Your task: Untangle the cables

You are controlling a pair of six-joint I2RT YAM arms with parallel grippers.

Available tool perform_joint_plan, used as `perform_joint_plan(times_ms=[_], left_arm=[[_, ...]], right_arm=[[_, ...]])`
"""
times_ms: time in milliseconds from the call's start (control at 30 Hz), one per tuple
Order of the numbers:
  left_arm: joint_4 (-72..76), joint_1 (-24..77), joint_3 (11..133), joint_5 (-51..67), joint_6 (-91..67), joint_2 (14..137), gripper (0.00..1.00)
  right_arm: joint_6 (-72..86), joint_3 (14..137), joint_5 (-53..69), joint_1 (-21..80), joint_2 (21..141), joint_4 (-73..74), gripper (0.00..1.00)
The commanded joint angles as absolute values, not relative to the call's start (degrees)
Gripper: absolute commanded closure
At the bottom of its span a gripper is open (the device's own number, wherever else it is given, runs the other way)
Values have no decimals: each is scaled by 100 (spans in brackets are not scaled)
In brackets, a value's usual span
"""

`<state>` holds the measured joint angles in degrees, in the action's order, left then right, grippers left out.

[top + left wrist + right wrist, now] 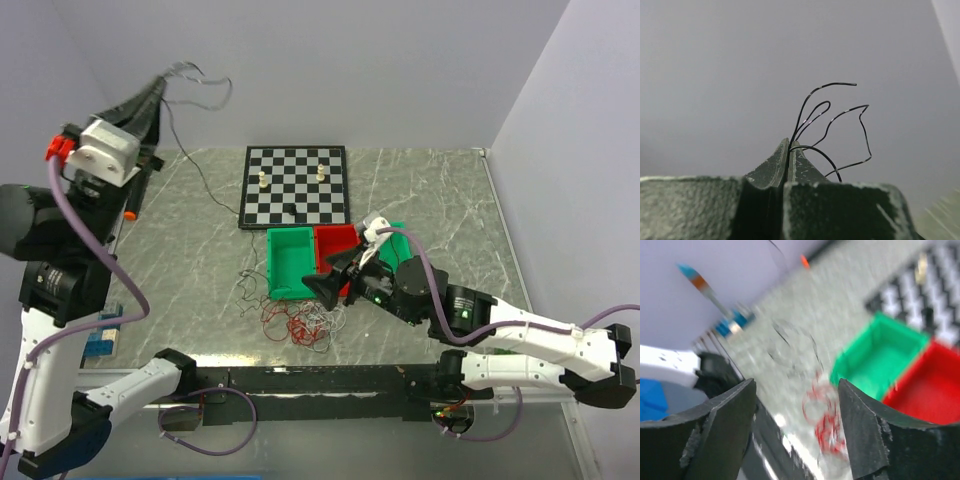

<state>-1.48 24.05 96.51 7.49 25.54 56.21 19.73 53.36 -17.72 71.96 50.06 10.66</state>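
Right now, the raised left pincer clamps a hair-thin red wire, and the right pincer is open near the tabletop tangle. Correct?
No: the left wrist view shows the left pincer clamping a hair-thin black wire, not red. The right pincer is open, but well above the tabletop tangle.

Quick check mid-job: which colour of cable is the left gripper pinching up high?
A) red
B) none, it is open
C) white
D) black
D: in the left wrist view the left gripper is shut on a black cable that curls above its tips.

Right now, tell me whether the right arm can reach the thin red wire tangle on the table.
Probably yes: its open tool hovers well above the thin red wire tangle, with nothing lying between them.
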Motion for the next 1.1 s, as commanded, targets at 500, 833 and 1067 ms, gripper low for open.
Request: perform_joint_plan(times_ms=[500,833,1067], left_arm=[[-1292,2391,9457,1301,1257,5256,99],[-1441,2391,9501,1371,1142,5186,99],[-1669,2399,9396,1476,1169,5072,99]], right_arm=[[-422,7153,-923,7084,7444,-1670,22],[280,7628,-572,6610,8094,-1662,32],[738,7374,-298,6258,7814,-1574,100]])
